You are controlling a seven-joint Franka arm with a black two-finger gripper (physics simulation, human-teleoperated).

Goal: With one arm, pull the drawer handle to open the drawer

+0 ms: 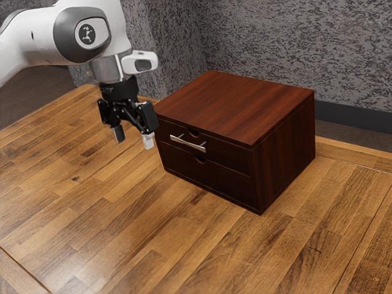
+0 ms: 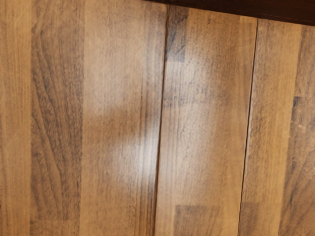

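One wide plank table (image 1: 122, 233) carries a dark red-brown cabinet (image 1: 245, 104) with two stacked drawers, their fronts flush. The white arm (image 1: 61, 37) enters from the exterior view's upper left. The upper drawer (image 1: 220, 153) bears a silver bar handle (image 1: 187, 143). The black gripper (image 1: 133, 139) hangs above the table, near the handle on the exterior view's left, not touching it, jaws apart and empty.

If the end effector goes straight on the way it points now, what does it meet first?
The end effector points down, so probably the table first, near the cabinet, not the handle.
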